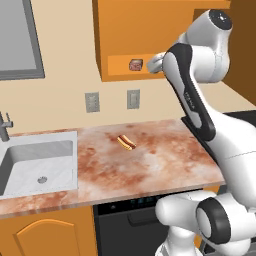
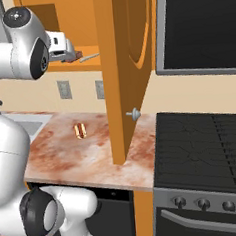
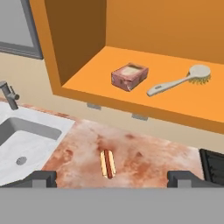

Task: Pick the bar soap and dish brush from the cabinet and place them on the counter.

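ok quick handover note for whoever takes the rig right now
Gripper: jaws open, holding nothing, up at the cabinet opening.
Soap and brush lie side by side on the cabinet floor, apart, untouched. Door is open.
Counter has a hot dog on it, beside the sink.
Done: arm raised to the cabinet.
Left: grasp soap, place on counter; then the brush.

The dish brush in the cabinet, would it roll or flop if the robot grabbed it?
The dish brush looks stiff, with a thin straight handle, so probably no flopping. Its round bristled head might make it tip toward that end. It lies flat on the shelf, so rolling seems unlikely.
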